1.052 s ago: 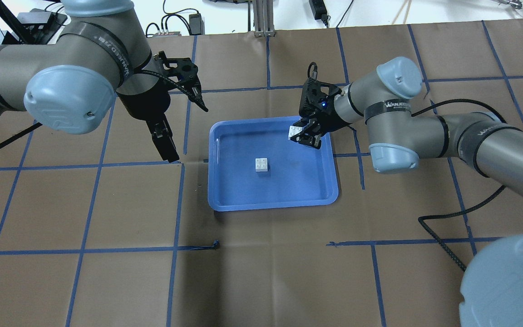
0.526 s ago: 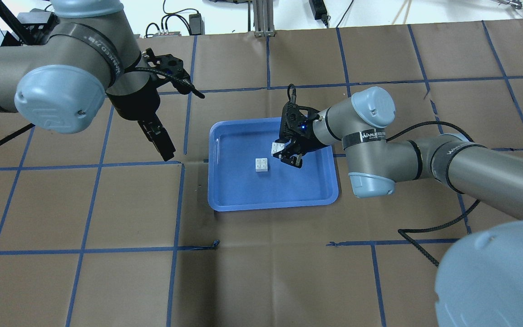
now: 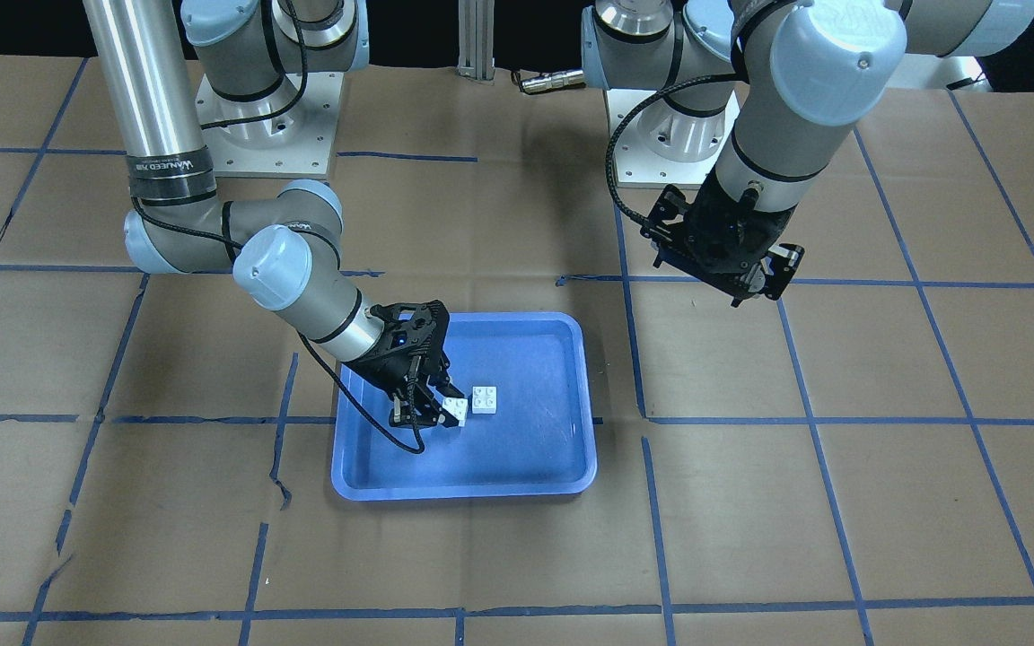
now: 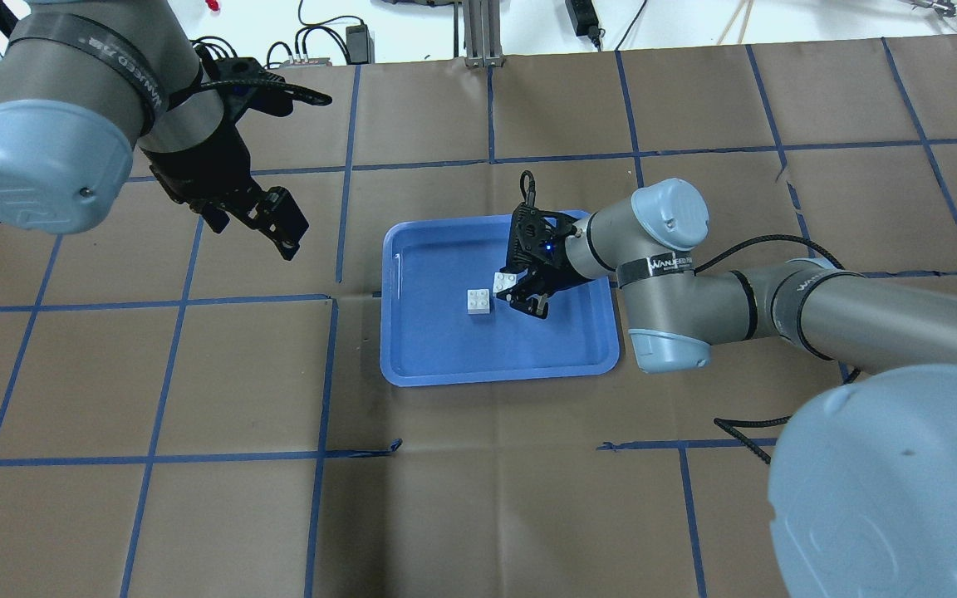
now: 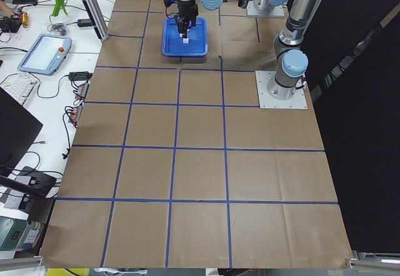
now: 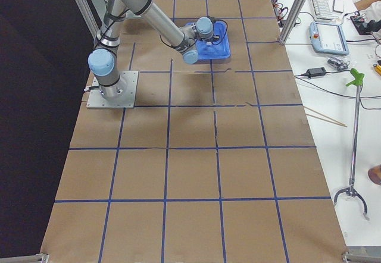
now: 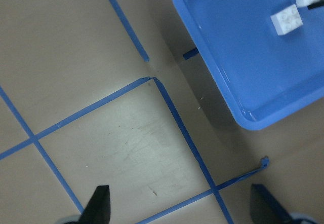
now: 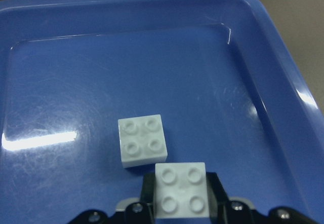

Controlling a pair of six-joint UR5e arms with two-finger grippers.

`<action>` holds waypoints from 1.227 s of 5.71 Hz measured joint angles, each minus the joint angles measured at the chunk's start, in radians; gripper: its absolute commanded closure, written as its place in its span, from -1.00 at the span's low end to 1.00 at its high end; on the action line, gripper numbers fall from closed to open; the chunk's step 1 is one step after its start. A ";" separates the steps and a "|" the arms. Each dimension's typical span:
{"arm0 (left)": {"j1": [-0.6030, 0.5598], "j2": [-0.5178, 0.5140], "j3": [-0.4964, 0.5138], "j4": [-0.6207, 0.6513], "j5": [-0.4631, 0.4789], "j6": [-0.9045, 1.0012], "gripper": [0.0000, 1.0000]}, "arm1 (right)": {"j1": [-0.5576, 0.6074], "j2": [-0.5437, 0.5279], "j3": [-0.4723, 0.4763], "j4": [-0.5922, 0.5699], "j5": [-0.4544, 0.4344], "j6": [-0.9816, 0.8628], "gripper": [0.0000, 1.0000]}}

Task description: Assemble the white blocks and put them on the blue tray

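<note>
The blue tray (image 4: pixel 420 349) lies mid-table. One white block (image 4: pixel 479 301) lies studs up on its floor. My right gripper (image 4: pixel 516 292) is shut on the second white block (image 4: pixel 504 281) and holds it just beside and slightly above the lying one. The right wrist view shows the held block (image 8: pixel 180 189) close in front of the lying block (image 8: pixel 142 140), not touching it. In the front-facing view the held block (image 3: pixel 455 411) is left of the lying block (image 3: pixel 484 399). My left gripper (image 4: pixel 283 232) is open and empty, raised over the paper well off the tray's left side.
Brown paper with a blue tape grid covers the table. A black cable (image 4: pixel 744 432) from the right arm lies near the tray's right. The two arm bases (image 3: pixel 257 126) stand at the robot's edge. The left wrist view shows the tray's corner (image 7: pixel 223 57).
My right gripper has carried its white block from the tray's far right corner in and down next to the lying block. My left arm has drawn back, away from the tray.
</note>
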 measured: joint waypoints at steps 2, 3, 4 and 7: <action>-0.005 0.010 0.021 -0.011 0.004 -0.243 -0.98 | 0.012 -0.001 0.011 0.000 0.001 0.002 0.42; -0.008 0.014 0.027 -0.027 0.003 -0.295 -0.98 | 0.020 -0.001 0.014 0.000 0.001 0.003 0.42; -0.010 0.017 0.019 -0.036 0.002 -0.292 -0.98 | 0.024 -0.001 0.017 -0.001 0.000 0.004 0.42; -0.012 0.024 0.027 -0.029 0.003 -0.290 -0.98 | 0.026 -0.004 0.019 0.001 0.002 0.007 0.42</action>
